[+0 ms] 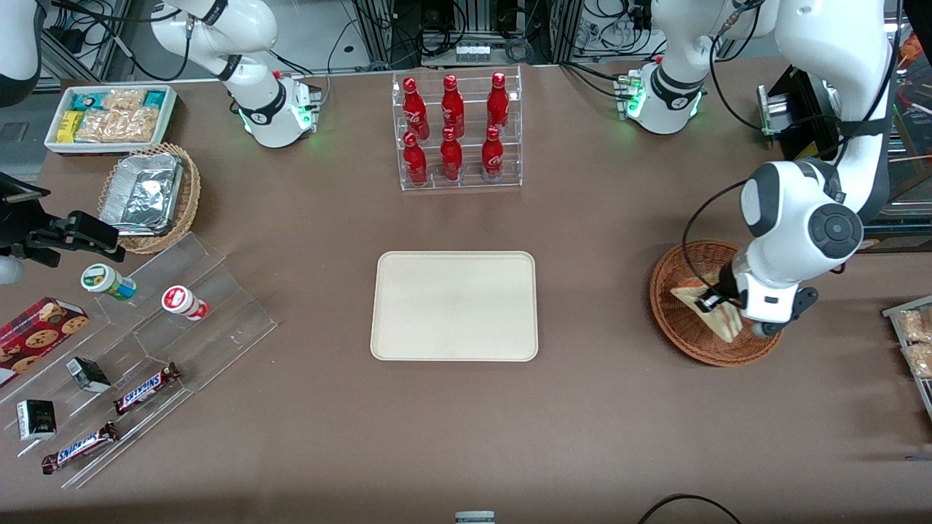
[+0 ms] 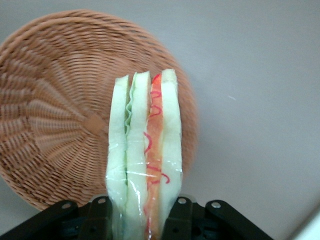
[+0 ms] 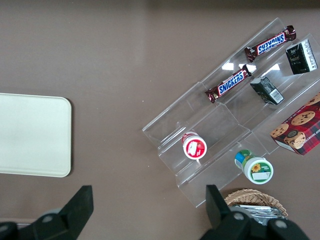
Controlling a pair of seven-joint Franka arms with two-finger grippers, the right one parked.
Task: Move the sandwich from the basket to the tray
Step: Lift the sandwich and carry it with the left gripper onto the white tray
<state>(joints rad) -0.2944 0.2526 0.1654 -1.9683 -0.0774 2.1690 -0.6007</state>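
Although wrapped in slick film, the sandwich (image 2: 145,155) looks light and soft — easily crushed. Over the wicker basket (image 1: 684,331), the gripper (image 2: 142,217) pinches its bread faces, a sound hold if gentle.

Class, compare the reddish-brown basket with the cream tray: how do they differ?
The basket is round, woven and reddish-brown; the tray is rectangular, smooth and cream. Over the basket, the gripper clamps the sandwich; the tray holds nothing. Both are shallow and sit on the table.
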